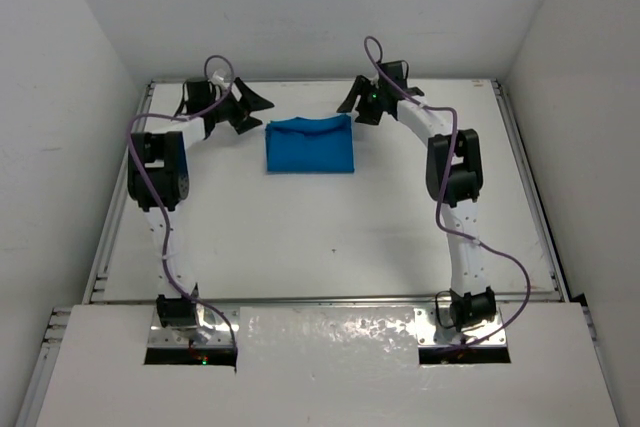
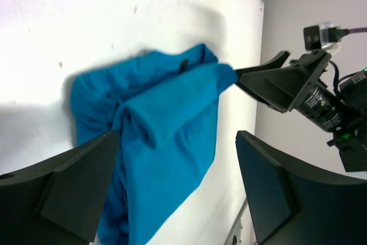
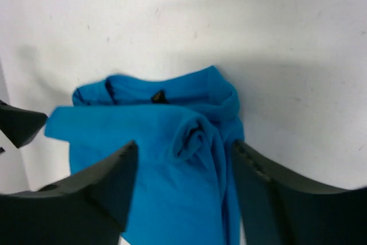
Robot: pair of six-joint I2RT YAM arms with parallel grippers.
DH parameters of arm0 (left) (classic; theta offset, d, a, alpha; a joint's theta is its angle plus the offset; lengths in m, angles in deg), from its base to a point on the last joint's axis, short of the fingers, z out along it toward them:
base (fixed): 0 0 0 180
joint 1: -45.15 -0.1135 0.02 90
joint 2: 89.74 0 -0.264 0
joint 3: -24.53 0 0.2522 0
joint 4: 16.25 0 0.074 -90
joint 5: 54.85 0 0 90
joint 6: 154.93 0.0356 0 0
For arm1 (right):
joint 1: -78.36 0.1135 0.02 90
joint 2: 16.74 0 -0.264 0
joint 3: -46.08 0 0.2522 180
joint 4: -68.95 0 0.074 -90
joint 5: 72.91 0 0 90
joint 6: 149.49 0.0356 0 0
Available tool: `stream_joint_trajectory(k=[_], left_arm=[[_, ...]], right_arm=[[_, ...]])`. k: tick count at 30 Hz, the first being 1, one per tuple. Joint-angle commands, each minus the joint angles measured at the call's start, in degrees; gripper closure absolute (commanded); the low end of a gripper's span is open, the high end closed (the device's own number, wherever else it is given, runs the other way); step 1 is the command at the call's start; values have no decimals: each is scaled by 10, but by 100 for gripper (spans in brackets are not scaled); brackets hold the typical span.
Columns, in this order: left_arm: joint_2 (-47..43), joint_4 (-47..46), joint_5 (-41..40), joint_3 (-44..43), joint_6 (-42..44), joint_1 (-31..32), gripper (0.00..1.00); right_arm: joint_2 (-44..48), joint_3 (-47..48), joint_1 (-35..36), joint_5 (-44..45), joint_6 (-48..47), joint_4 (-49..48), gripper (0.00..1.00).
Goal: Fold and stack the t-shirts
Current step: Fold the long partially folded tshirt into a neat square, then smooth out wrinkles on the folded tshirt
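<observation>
1. We see the shirt [image 1: 309, 145] lying flat on the table [image 1: 330, 237] as a compact blue rectangle, so we judge the folding largely done
2. The left gripper [image 1: 255, 115] sits just beside the shirt's far left corner, with its jaws spread wide and nothing between them
3. The right gripper [image 1: 358, 112] sits just beside the shirt's far right corner, with its jaws apart, a little narrower, and also empty
4. The wrist views show loose, bunched layers along the shirt's far edge, perhaps a sleeve tucked unevenly, though the angle is too skewed for us to be sure
5. The arm bases are well apart from the shirt, on its near side
6. We find no second shirt around this one, so there is nothing here to stack it on. What is left, in our judgement, may be more than tidying that far edge
</observation>
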State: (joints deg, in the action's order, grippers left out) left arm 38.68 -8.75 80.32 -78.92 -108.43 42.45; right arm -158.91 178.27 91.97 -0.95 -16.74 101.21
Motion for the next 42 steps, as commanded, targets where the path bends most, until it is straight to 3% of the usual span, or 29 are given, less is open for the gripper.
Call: stream_joint_trajectory(k=[1, 7, 9, 11, 14, 15, 18, 26, 34, 37, 38, 39, 41, 42], left_arm=[[0, -17, 12, -56, 25, -13, 18], [-13, 59, 19, -67, 125, -10, 20], [-30, 156, -9, -57, 180, 1, 20], [-69, 149, -15, 20, 201, 7, 22], [-130, 134, -35, 124, 209, 19, 21], [-140, 136, -38, 142, 223, 23, 20], [-154, 132, -29, 182, 224, 48, 19], [-121, 136, -66, 149, 227, 66, 18], [-85, 161, -94, 123, 246, 72, 21], [-76, 153, -79, 134, 244, 75, 39], [-76, 150, -76, 140, 243, 78, 43], [-81, 143, -73, 149, 237, 80, 59], [-87, 130, -73, 169, 235, 83, 79], [-95, 129, -74, 175, 236, 85, 91]], right_arm=[[14, 18, -2, -15, 10, -58, 32], [48, -19, -8, -34, -5, -72, 29], [58, -34, -6, -42, -33, -38, 29], [93, -71, -4, -37, -54, -8, 29], [178, -215, -5, -11, -85, -43, 25], [194, -268, -5, -5, -89, -50, 23], [219, -313, -2, -6, -107, -52, 23], [228, -377, 19, -24, -97, -95, 24], [186, -357, 39, -32, -92, -96, 30], [183, -363, 43, -31, -86, -100, 37], [183, -368, 44, -28, -84, -97, 45], [184, -371, 44, -25, -83, -96, 48], [188, -382, 47, -22, -83, -92, 56], [190, -388, 48, -20, -83, -92, 66]])
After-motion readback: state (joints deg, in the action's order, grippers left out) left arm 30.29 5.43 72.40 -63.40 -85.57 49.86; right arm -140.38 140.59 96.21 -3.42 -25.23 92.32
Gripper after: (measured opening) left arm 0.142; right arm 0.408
